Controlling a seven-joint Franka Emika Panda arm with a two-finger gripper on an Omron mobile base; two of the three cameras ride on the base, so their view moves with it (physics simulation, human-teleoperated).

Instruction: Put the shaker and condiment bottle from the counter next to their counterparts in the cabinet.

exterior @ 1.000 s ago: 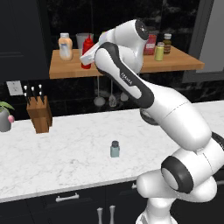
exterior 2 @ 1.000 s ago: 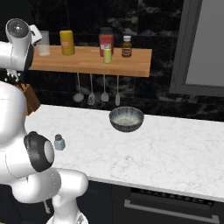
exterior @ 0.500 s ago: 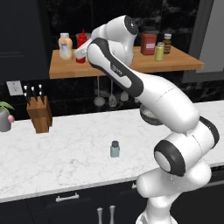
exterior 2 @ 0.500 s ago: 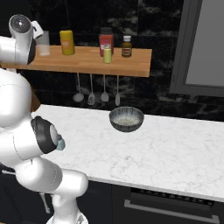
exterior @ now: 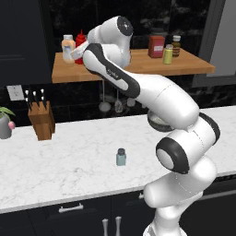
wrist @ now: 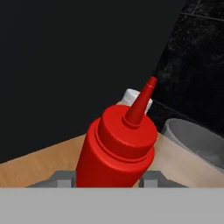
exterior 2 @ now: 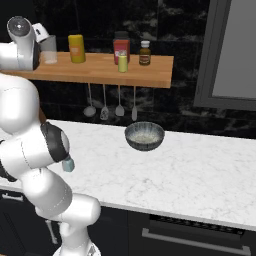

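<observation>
The red condiment bottle (wrist: 117, 146) stands upright between my fingertips (wrist: 151, 178) in the hand view, with the gripper (wrist: 106, 179) shut on it. From the left base view it (exterior: 81, 40) sits over the left end of the wooden cabinet shelf (exterior: 138, 69), right beside the peach bottle (exterior: 68, 47) with its white cap (wrist: 130, 96). I cannot tell whether it touches the plank. The grey-blue shaker (exterior: 120, 157) stands alone on the marble counter (exterior: 69, 166), partly hidden by my arm in the right base view (exterior 2: 68, 164). The yellow-green shaker (exterior: 168, 54) is far right on the shelf.
A grey cup (wrist: 192, 140) stands just right of the bottle. A yellow jar (exterior 2: 76, 48), a red jar (exterior 2: 121, 47) and a brown bottle (exterior 2: 145, 53) share the shelf. On the counter are a knife block (exterior: 41, 122), a plant (exterior: 4, 123) and a metal bowl (exterior 2: 144, 136).
The arm has carried the red bottle up and to the left along the shelf, closer to the peach bottle, and kept it upright. The shaker on the counter has not moved.
</observation>
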